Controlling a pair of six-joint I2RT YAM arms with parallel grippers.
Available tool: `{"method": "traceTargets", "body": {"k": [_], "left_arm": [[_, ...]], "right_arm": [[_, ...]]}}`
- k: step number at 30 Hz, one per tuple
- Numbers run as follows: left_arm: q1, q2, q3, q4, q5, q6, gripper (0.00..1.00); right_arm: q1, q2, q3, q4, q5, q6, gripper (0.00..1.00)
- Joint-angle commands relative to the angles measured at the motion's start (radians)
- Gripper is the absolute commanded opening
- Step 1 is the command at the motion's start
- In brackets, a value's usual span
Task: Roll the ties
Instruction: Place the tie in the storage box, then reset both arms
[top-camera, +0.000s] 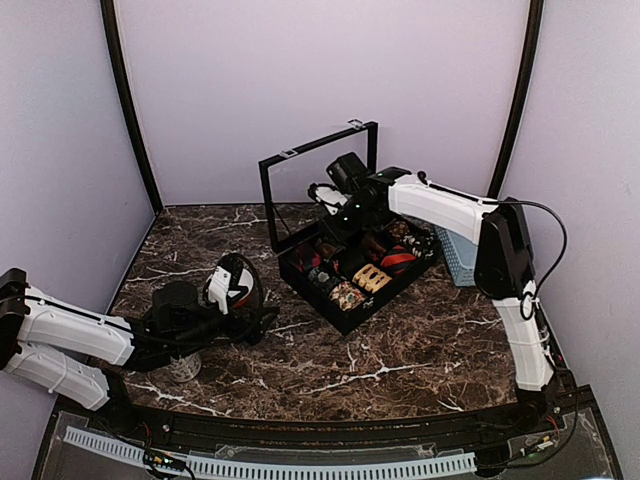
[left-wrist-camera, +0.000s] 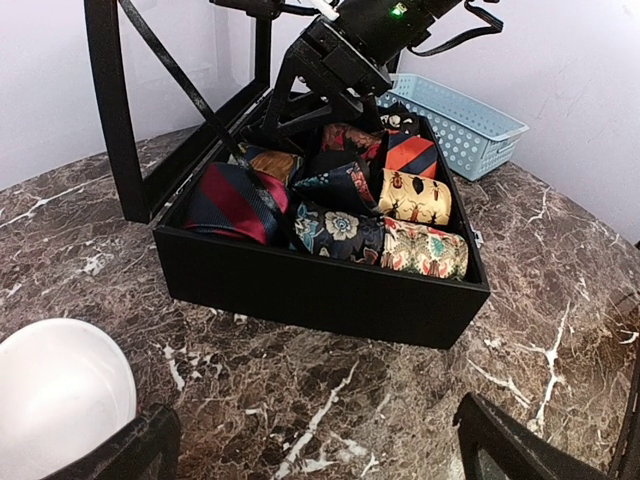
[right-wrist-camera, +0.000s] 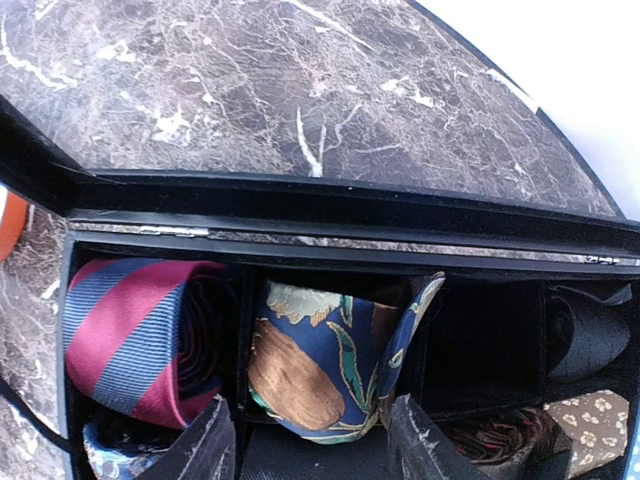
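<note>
**Figure.** A black compartmented box (left-wrist-camera: 300, 290) stands on the marble worktop (top-camera: 400, 350) with its framed lid (left-wrist-camera: 105, 100) raised. The ties (left-wrist-camera: 345, 200) lie inside it as rolled coils, one to a compartment, in stripes, florals and insect prints. Near the box, toward the right wall, we see a pale blue basket (left-wrist-camera: 455, 120). The right arm reaches over the far side of the box, and the right hand (right-wrist-camera: 311, 410) points down into the row of compartments beside the lid hinge. In the right wrist view we find its two fingers (right-wrist-camera: 205, 445) partly spread, one on either side of a blue leaf-patterned tie (right-wrist-camera: 320, 350). This tie sits loosely coiled in its compartment with one end standing up; we cannot tell whether either finger touches the cloth. In the neighbouring compartment lies a red-and-blue striped tie (right-wrist-camera: 140, 330), tightly rolled. The left arm lies low across the left part of the worktop, well apart from the box, with the left hand (left-wrist-camera: 318, 410) facing it. Its fingers (left-wrist-camera: 510, 445) are spread wide, with bare marble showing between them. A white rounded object (left-wrist-camera: 60, 400) fills the lower corner of the left wrist view; we cannot tell what it is.
</note>
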Motion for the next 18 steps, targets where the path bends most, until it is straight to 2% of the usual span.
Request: {"method": "traceTargets", "body": {"k": [1, 9, 13, 18], "left_arm": [[0.001, -0.008, 0.029, -0.053, -0.017, 0.017, 0.99], [0.001, -0.015, 0.112, -0.204, -0.075, 0.002, 0.99], [0.001, -0.017, 0.209, -0.339, -0.111, -0.012, 0.99], [0.001, -0.011, 0.331, -0.486, -0.131, -0.018, 0.99]], "right_arm": [[-0.013, -0.069, -0.058, 0.062, -0.057, 0.036, 0.55], [-0.051, -0.246, -0.249, 0.187, -0.163, 0.102, 0.71], [-0.072, -0.336, -0.34, 0.241, -0.203, 0.129, 0.85], [-0.098, -0.452, -0.45, 0.296, -0.246, 0.165, 0.92]]}}
